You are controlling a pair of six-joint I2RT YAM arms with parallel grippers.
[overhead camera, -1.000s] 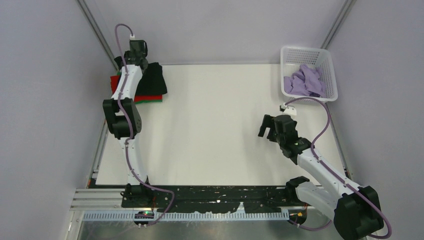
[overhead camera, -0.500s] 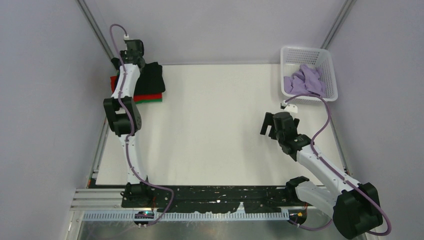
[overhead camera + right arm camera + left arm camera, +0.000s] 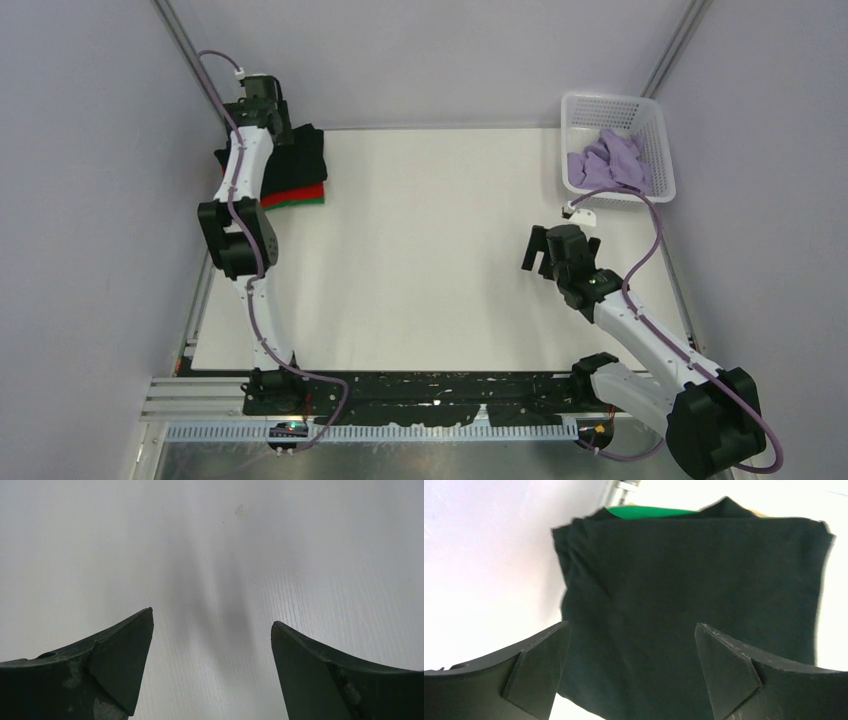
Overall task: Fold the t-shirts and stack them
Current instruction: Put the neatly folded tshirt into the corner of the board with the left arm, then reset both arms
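Note:
A folded black t-shirt lies on top of a red one and a green one, stacked at the table's far left corner. My left gripper is open and empty above the stack. In the left wrist view its jaws stand apart over the black t-shirt, with a green edge showing beyond. A crumpled lavender t-shirt lies in the basket. My right gripper is open and empty over bare table.
A white mesh basket stands at the far right corner. A small white part of my right gripper is in front of it. Grey walls close in on the left, back and right. The white table spans the middle.
My left gripper has opened above the stack. My right gripper shifted slightly away from me and then held still.

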